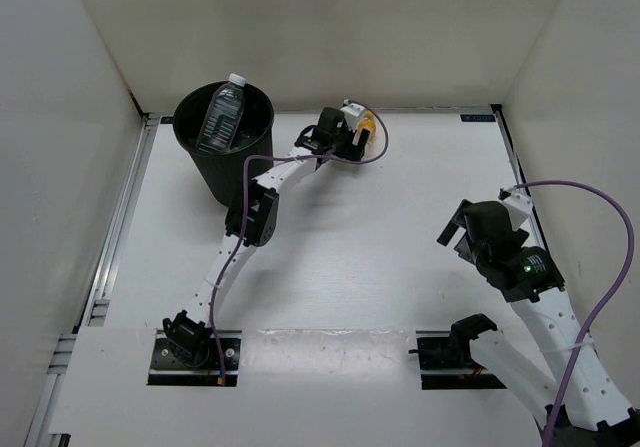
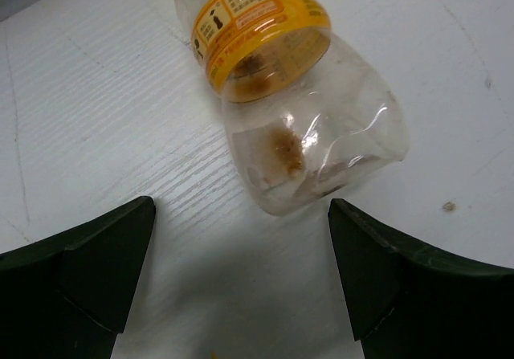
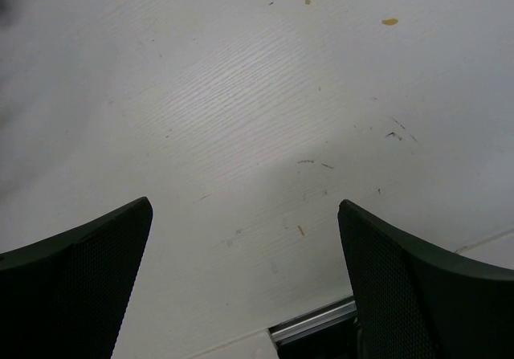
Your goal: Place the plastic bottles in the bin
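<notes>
On the white desk, the orange-labelled bottle should be straddled squarely before the wide-open left hand is closed.

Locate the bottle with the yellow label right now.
In the top view the yellow-labelled bottle lies on its side at the far middle of the table, right of the bin, just ahead of the open left hand.
</notes>
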You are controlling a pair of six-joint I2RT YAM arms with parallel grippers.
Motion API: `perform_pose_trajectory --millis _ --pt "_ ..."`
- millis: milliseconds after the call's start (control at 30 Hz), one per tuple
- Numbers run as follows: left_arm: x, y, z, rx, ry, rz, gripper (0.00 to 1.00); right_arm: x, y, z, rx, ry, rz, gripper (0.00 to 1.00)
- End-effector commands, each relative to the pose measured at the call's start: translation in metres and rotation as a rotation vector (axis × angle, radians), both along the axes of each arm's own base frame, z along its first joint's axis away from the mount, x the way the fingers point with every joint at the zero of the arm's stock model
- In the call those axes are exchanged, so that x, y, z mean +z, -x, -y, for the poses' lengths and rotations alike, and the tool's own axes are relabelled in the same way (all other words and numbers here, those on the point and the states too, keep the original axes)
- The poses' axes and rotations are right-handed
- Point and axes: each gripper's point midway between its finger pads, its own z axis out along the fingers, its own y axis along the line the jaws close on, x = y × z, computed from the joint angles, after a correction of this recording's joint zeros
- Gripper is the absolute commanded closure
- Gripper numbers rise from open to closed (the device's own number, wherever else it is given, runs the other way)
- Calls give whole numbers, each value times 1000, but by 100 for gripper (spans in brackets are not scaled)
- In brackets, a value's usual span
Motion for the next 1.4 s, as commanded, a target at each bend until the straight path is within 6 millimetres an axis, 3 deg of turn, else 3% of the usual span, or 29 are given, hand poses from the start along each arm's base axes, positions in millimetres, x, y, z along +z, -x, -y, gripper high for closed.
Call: perform_pose_trajectory --millis 0,100,233,300,333,433,467,667,700,733,833,867,900,933,967,1033,1100,1133,1167,1200,1233,1300,1367 --pt "40 -12 4 -30 9 102 0 8 -6 3 7 31 32 0" --pt "46 -6 13 -96 -6 135 0 2 -6 5 8 54 13 0" --pt "36 17 42 -210 -117 204 0 0 -12 3 14 65 0 0" --pt "41 21 44 -216 -141 222 0 -2 -12 5 12 76 -13 0" --pt "33 27 48 -221 -153 210 0 -4 -13 4 12 79 -21 0" --pt "51 35 53 -236 -98 194 0 -3 -18 1 24 74 -13 0" --pt "46 37 53 -226 -86 169 0 -3 -18 1 24 74 -13 0" --pt "69 33 48 -160 -53 175 0 3 -37 -11 56 51 23 0" --pt "60 36 43 -144 -67 150 0 3 -42 -16 86 56 25 0" --pt "76 37 39 -126 -66 166 0 6 -48 -21 106 51 33 0" --pt "89 46 21 -84 -97 161 0 19 -81 -34 132 11 18 0" --pt "93 46 12 -80 -97 155 0 9 -98 -33 120 -2 -36 0" --pt "96 51 11 -90 -95 149 0 25 -114 -39 131 -45 -10 0" --pt "92 53 2 -87 -112 138 0 11 -130 -46 153 -66 -68 0" --pt "107 56 0 -85 -102 153 0 14 -145 -53 180 -127 -61 0" --pt "109 62 -5 -91 -114 151 0 23 -182 -66 234 -142 -37 0" --pt "127 67 -9 -89 -103 169 0 36 -214 -80 301 -153 23 0" --pt "130 69 -10 -89 -102 171 0 21 -230 -95 353 -170 -14 0" --pt "137 74 -12 -97 -96 173 0 46 -251 -102 378 -174 48 0" --pt "140 75 -13 -97 -95 174 0 49 -265 -108 390 -184 56 0" --pt "142 78 -14 -92 -86 169 0 28 -283 -118 429 -169 17 0" --pt "145 82 -23 -78 -84 153 0 24 -318 -131 459 -150 33 0" --pt "145 84 -34 -50 -73 120 0 16 -336 -133 470 -123 31 0"
